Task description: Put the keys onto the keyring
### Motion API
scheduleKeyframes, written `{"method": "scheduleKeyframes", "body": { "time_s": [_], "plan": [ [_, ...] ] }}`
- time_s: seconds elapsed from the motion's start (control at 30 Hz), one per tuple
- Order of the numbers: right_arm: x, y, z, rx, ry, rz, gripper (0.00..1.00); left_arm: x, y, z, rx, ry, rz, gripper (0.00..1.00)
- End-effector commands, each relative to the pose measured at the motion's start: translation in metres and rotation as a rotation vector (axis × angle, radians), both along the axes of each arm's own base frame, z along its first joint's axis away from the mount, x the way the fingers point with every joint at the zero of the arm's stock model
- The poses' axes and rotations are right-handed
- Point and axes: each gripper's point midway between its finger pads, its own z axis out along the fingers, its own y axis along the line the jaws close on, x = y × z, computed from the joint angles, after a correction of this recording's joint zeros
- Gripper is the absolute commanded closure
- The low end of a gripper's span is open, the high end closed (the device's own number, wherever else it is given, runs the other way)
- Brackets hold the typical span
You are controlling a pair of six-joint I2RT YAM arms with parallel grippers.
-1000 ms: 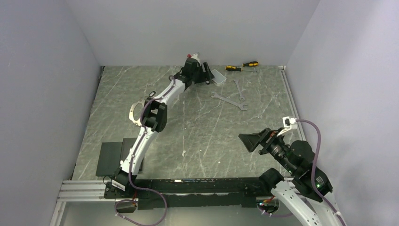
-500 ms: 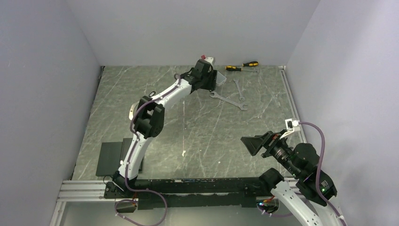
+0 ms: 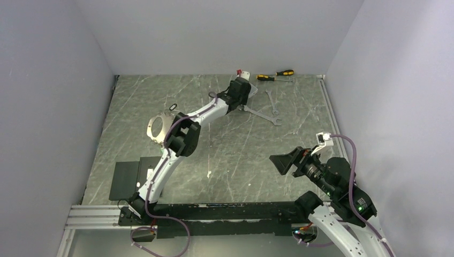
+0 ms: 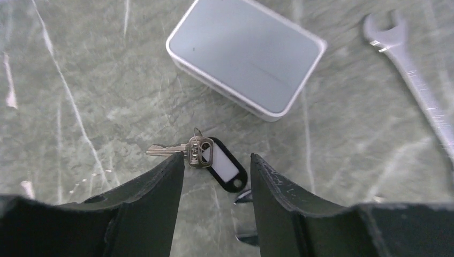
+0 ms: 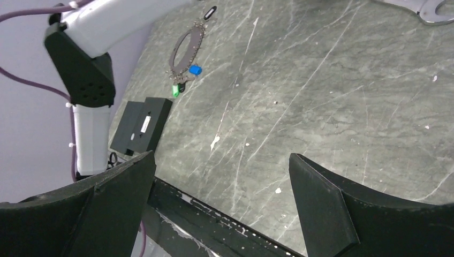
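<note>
A silver key with a black, white-windowed tag (image 4: 220, 163) lies flat on the table just past my left gripper (image 4: 216, 160). That gripper's jaws stand partly open above it with nothing between them. From above, the left gripper (image 3: 242, 95) hangs at the far middle and hides this key. The keyring (image 3: 156, 128), a large silver ring, lies at the left beside the left arm. The right wrist view shows the keyring (image 5: 187, 49) with a blue tag (image 5: 196, 70) and a green tag (image 5: 175, 91) at its near end. My right gripper (image 3: 280, 160) hovers open and empty at the near right.
A clear plastic box (image 4: 246, 53) sits just beyond the tagged key. Two silver wrenches (image 3: 262, 113) lie right of the left gripper, with yellow-black screwdrivers (image 3: 275, 75) at the back wall. A small dark key (image 3: 172, 107) lies near the ring. A flat black box (image 3: 127, 179) rests at the near left.
My left arm has turned its gripper at the back of the table, over the clear box, and its jaws have narrowed. The right arm shifted slightly.
</note>
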Motion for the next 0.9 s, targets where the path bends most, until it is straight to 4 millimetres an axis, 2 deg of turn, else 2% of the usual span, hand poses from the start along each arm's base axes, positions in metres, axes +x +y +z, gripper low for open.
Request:
{"method": "scheduleKeyframes", "body": {
  "time_s": [0.0, 0.57, 0.8, 0.87],
  "plan": [
    [0.005, 0.006, 0.009, 0.011, -0.041, 0.018, 0.0, 0.027, 0.004, 0.003, -0.044, -0.081, 0.074, 0.48],
    [0.008, 0.004, -0.001, -0.018, -0.043, 0.012, 0.0, 0.042, -0.007, -0.017, -0.134, -0.083, 0.063, 0.57],
    [0.008, 0.004, -0.002, -0.019, -0.039, 0.006, 0.0, 0.042, -0.006, -0.028, -0.137, -0.075, 0.061, 0.74],
    [0.008, 0.004, -0.003, -0.016, -0.036, 0.01, 0.0, 0.042, -0.006, -0.026, -0.135, -0.079, 0.053, 0.84]
  ]
}}
